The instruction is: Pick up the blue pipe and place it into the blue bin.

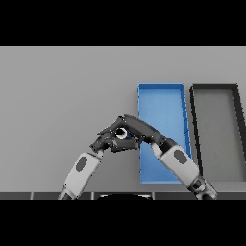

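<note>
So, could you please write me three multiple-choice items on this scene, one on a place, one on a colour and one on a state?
1. Where is the blue bin?
A. Left of the dark bin
B. Right of the dark bin
C. At the table's far left

2. What colour is the table?
A. Green
B. Grey
C. Red

3. Is the blue pipe in the blue bin?
A. Yes, lying inside
B. No, it is between the two hands
C. No, it is in the dark bin

Answers:
1 A, the blue bin sits beside the dark one on its left.
2 B, the bare surface is grey.
3 B, the right hand and left hand meet around it, left of the bin.
</note>
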